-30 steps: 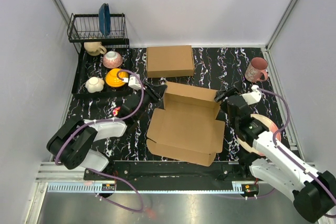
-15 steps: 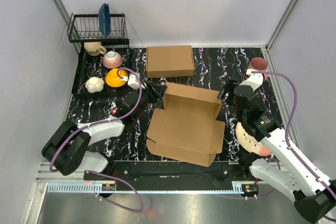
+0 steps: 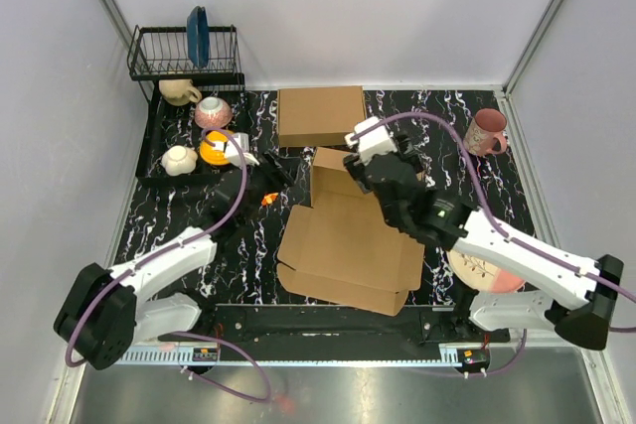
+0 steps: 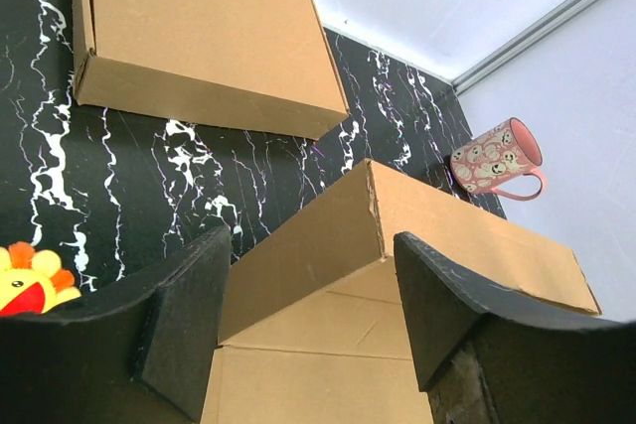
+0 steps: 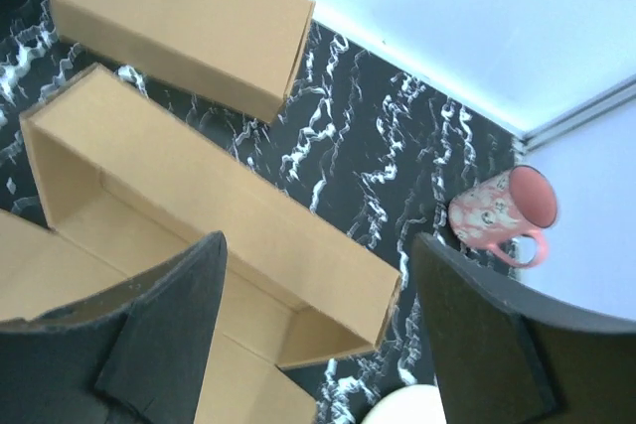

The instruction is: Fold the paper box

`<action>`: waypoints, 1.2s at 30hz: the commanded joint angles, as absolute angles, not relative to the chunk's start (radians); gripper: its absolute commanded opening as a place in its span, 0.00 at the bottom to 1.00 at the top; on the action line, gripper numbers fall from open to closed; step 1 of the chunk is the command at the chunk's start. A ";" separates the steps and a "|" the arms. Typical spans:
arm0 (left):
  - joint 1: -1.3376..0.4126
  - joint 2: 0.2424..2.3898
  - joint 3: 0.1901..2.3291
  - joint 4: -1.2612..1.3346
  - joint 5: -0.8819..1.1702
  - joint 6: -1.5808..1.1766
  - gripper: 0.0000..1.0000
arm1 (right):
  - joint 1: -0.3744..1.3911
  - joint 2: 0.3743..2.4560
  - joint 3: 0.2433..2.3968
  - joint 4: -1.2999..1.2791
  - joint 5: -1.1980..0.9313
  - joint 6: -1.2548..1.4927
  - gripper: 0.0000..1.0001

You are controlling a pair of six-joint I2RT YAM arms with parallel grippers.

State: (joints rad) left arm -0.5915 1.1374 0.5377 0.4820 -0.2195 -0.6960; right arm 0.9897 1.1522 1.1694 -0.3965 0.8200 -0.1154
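The paper box [image 3: 343,245] lies open in the middle of the table, its back wall raised and its front flaps flat. My left gripper [image 3: 285,180] is open and empty at the box's back left corner. In the left wrist view that corner [image 4: 328,235] stands between my left gripper's [image 4: 310,245] spread fingers, not touched. My right gripper [image 3: 363,168] hovers open and empty over the back wall. In the right wrist view the wall and inside [image 5: 199,196] lie under my right gripper [image 5: 318,245].
A neatly formed cardboard box [image 3: 321,115] sits behind the paper box. A pink mug [image 3: 485,132] stands at the back right. A pale plate [image 3: 487,270] lies under the right arm. A dish rack [image 3: 184,52] and a tray of cups [image 3: 159,161] are at the back left. A small yellow-orange toy [image 4: 25,280] lies by the left gripper.
The right arm has swung left from the box's right side to above its back wall. The left gripper has moved a little to the left by the back left corner.
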 commanded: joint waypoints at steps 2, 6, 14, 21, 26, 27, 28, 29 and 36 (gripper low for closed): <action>-0.586 1.069 0.554 0.448 -0.253 -0.663 0.70 | 1.095 1.193 1.138 -0.238 1.003 -0.477 0.82; -0.583 1.019 0.534 0.399 -0.275 -0.681 0.69 | 1.167 1.255 1.095 -0.206 1.002 -0.645 0.81; -0.583 0.755 0.462 0.240 -0.406 -0.712 0.70 | 1.302 1.322 0.967 -0.101 1.074 -0.992 0.77; -0.581 0.663 0.445 0.189 -0.436 -0.699 0.74 | 1.299 1.388 0.927 -0.041 1.062 -1.019 0.78; -0.581 0.667 0.442 0.183 -0.425 -0.721 0.74 | 1.255 1.456 0.943 -0.038 1.045 -1.023 0.78; -0.581 0.666 0.442 0.183 -0.425 -0.722 0.74 | 1.246 1.465 0.946 -0.037 1.042 -1.028 0.78; -0.581 0.666 0.442 0.181 -0.425 -0.723 0.74 | 1.238 1.474 0.948 -0.037 1.042 -1.037 0.78; -0.581 0.664 0.443 0.176 -0.426 -0.723 0.74 | 1.233 1.488 0.950 -0.017 1.045 -1.051 0.78; -0.580 0.667 0.459 0.176 -0.423 -0.716 0.74 | 1.148 1.548 1.047 -0.031 1.029 -1.035 0.77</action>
State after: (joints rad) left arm -0.5854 0.6697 0.4473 0.1555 -0.4129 -0.7158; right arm 1.1870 1.5234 0.9485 -0.0647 1.0302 -1.0294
